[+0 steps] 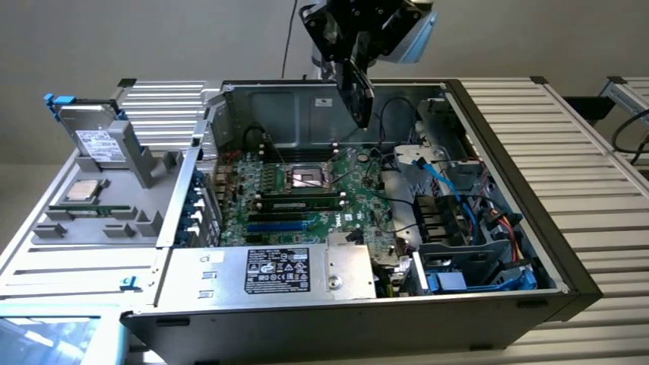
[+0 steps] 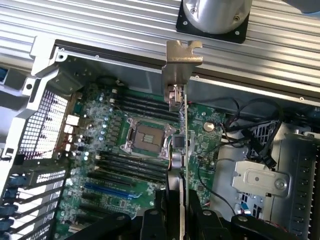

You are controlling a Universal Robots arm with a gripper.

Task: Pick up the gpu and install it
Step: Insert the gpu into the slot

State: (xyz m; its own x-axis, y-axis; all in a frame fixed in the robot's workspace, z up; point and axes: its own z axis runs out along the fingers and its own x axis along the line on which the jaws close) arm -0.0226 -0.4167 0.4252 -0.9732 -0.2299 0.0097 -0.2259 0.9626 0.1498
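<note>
Because the open computer case [image 1: 568, 251] rings its motherboard [image 1: 304, 190] with loose cables [image 1: 438, 179], the gpu [image 1: 356, 91], held in the air over the case's far side, could snag a wire or knock the board if it pivots in the grip. The gripper [image 1: 350, 61] pinches one end of the card. Its long axis runs steeply downward, the bracket [image 2: 183, 55] end pointing up, away from the case.

Black gripper [image 2: 181, 222], pale-blue wrist cap [image 1: 418, 36]

The gpu [image 2: 179, 170] edge-on in the tool [image 2: 179, 220] — motherboard [image 2: 110, 165] beneath
</note>
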